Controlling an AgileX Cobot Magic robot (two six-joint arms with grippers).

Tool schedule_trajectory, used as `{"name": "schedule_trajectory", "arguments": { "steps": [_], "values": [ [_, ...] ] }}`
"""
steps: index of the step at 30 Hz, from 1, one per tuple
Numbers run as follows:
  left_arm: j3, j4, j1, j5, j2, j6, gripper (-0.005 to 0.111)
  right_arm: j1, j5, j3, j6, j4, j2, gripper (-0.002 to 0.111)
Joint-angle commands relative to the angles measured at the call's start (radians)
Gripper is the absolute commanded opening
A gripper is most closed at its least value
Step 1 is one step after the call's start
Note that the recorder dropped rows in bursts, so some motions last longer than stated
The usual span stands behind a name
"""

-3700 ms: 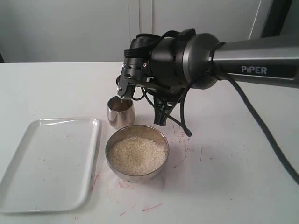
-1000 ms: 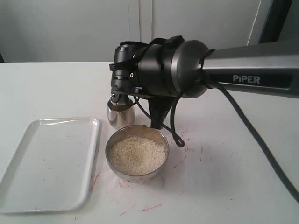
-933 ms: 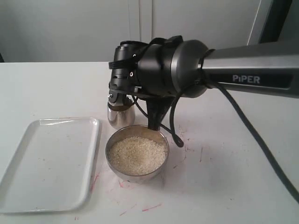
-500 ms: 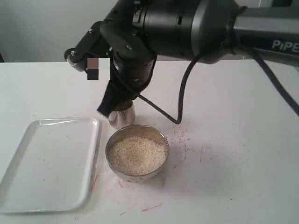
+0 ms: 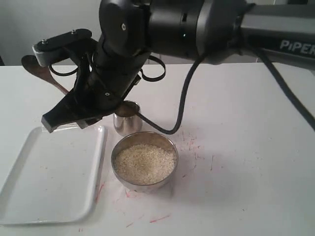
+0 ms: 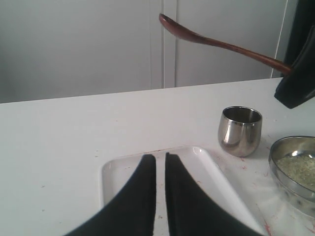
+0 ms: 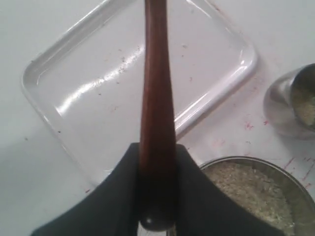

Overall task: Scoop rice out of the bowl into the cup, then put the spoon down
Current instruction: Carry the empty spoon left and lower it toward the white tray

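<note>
1. Exterior view: the spoon point(image 5: 43, 73) is in the air, clear of the cup point(image 5: 127, 118), with its head raised over the far end of the tray point(image 5: 49, 191).
2. Right wrist view: the right gripper point(image 7: 157, 150) pinches the spoon by the end of its handle, one finger on each side. The handle runs out over the tray.
3. The left gripper point(image 6: 160, 160) idles high over the table. Its fingers are all but pressed together, with nothing between them.
4. The rice point(image 5: 145, 163) fills most of the bowl point(image 5: 170, 173). The cup seems to hold some grains too.
5. Step in hand, as a judgement: scooping is over and you are carrying the spoon to set it down.
6. Next move: lower the spoon until it lies flat on the tray, then spread the fingers. Do not release it from height, because it may bounce or roll.
7. Change from a second ago: the spoon was tipped at the cup, and the arm has since swung left and lifted it away. Bowl, cup and tray have not moved.
</note>
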Motion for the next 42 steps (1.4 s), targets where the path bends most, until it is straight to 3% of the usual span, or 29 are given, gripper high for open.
{"name": "schedule_trajectory", "arguments": {
  "steps": [1, 9, 42],
  "values": [
    [-0.003, -0.004, -0.007, -0.005, -0.004, -0.002, 0.014, 0.03, -0.016, -0.003, -0.023, 0.018, 0.052, 0.0],
    [-0.003, -0.004, -0.007, -0.005, -0.004, -0.002, 0.014, 0.097, -0.102, -0.003, -0.034, 0.023, 0.139, 0.0],
    [-0.003, -0.004, -0.007, -0.005, -0.004, -0.002, 0.014, 0.098, -0.163, -0.003, -0.06, 0.075, 0.268, 0.0]
  ]
}}
